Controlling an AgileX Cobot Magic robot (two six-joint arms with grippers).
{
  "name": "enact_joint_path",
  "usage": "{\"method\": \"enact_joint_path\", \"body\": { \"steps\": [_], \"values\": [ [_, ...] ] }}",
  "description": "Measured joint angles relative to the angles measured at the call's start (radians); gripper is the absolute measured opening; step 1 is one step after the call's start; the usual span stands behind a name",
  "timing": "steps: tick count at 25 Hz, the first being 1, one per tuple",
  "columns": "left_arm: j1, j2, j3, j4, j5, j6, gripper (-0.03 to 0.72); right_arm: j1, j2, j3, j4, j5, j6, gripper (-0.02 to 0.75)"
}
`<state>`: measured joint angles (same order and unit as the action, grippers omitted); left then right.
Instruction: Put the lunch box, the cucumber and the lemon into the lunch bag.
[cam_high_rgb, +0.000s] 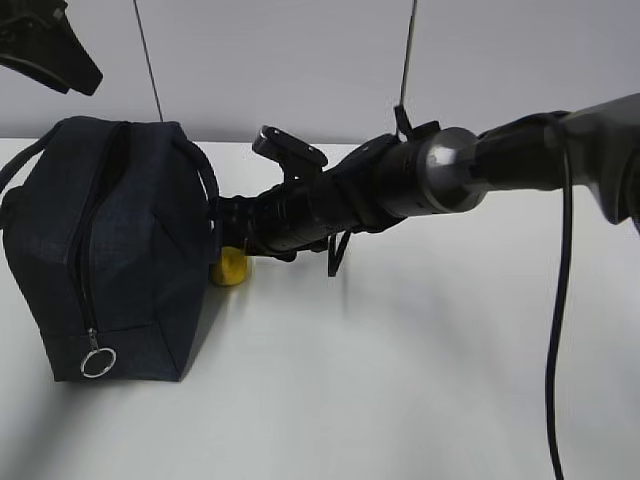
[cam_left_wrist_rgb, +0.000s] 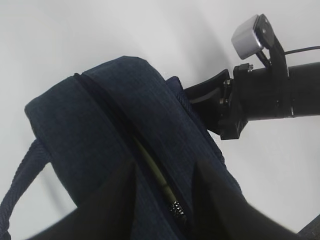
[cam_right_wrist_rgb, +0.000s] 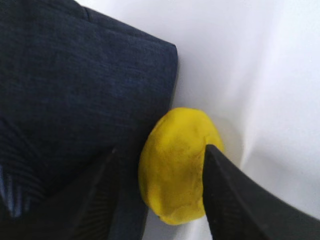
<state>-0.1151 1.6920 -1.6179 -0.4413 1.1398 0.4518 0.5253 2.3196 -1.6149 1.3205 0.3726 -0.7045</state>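
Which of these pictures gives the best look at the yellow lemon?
The right wrist view: the lemon fills the middle, lying against the lunch bag. The exterior view shows it only small, beside the bag. The left wrist view shows none.

Plain white surface (cam_high_rgb: 400, 400) all around, backed by a pale grey wall (cam_high_rgb: 300, 60) at the far edge; soft shadows are cast.

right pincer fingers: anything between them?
The lemon sits between the right pincer's fingers, resting against the lunch bag. The right wrist view shows it; whether the fingers touch it is unclear.
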Motion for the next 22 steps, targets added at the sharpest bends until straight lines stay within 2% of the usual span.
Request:
{"method": "enact_joint_path", "body": {
  "steps": [14, 22],
  "values": [
    [0.000, 0.000, 0.000, 0.000, 0.000, 0.000, 0.255, 0.004, 0.080, -0.059, 0.037, 0.041, 0.000, 0.396],
    [0.000, 0.000, 0.000, 0.000, 0.000, 0.000, 0.253, 0.004, 0.088, -0.066, 0.069, 0.061, 0.002, 0.306]
  ]
}}
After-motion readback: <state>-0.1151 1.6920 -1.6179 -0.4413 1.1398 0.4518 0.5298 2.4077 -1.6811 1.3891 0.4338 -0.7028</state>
